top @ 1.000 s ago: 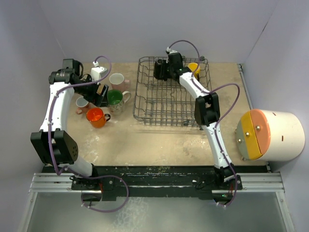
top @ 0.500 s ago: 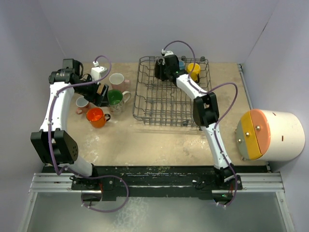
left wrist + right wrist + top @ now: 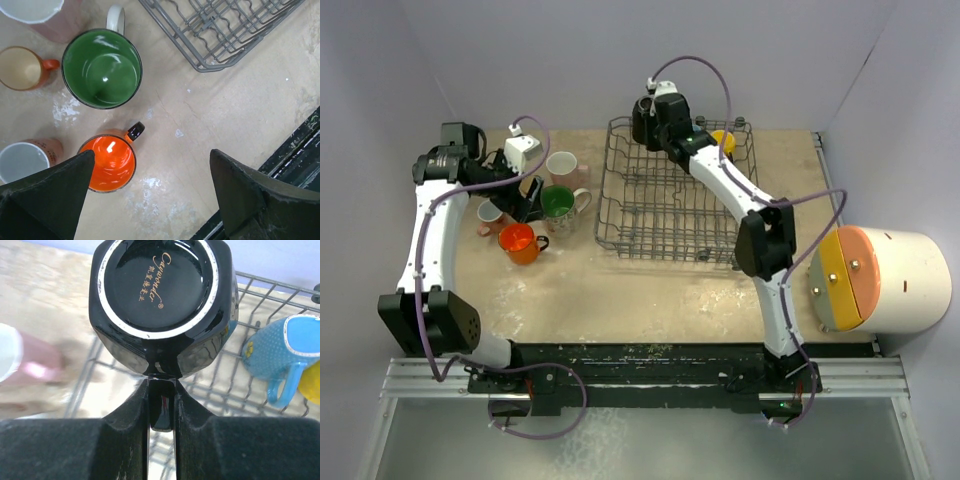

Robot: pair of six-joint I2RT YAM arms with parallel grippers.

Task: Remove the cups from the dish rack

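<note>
My right gripper (image 3: 656, 128) is shut on the handle of a black mug (image 3: 641, 119), held bottom-up above the far left corner of the grey wire dish rack (image 3: 660, 215). In the right wrist view the fingers (image 3: 135, 415) pinch the handle of that mug (image 3: 161, 295). A blue mug (image 3: 272, 352) and a yellow mug (image 3: 312, 387) sit in the rack (image 3: 235, 385). My left gripper (image 3: 152, 156) is open and empty above the table, near an orange mug (image 3: 107, 162) and the green-lined white mug (image 3: 102, 68).
Left of the rack stand a pink mug (image 3: 563, 167), the green-lined mug (image 3: 558, 203), an orange mug (image 3: 520, 242) and a small pink mug (image 3: 490, 213). A small orange mug (image 3: 21, 67) shows in the left wrist view. A huge white cylinder with an orange face (image 3: 880, 280) lies at the right.
My right gripper has lifted the black mug and carried it toward the rack's far left corner. The left arm has shifted slightly.
</note>
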